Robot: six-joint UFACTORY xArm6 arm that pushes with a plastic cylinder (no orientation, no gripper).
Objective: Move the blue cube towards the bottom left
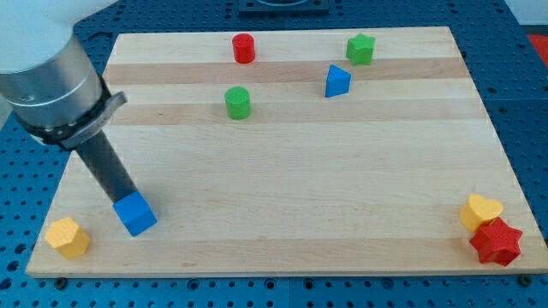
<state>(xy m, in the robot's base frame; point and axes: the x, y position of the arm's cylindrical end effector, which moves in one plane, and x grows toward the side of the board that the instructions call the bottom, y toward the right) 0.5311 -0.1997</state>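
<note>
Pressing against the upper-left edge of the blue cube (135, 214), my tip (122, 202) sits near the counter's (300, 171) bottom-left corner, just right of the yellow block (68, 237). No pincer exists on this rod. That contact side seems poorly placed for a bottom-left push.

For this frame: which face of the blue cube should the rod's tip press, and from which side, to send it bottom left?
Press the blue cube's upper-right face, coming from the view's top right. My tip sits at its upper-left edge, which would likely drive it rightward instead.
</note>
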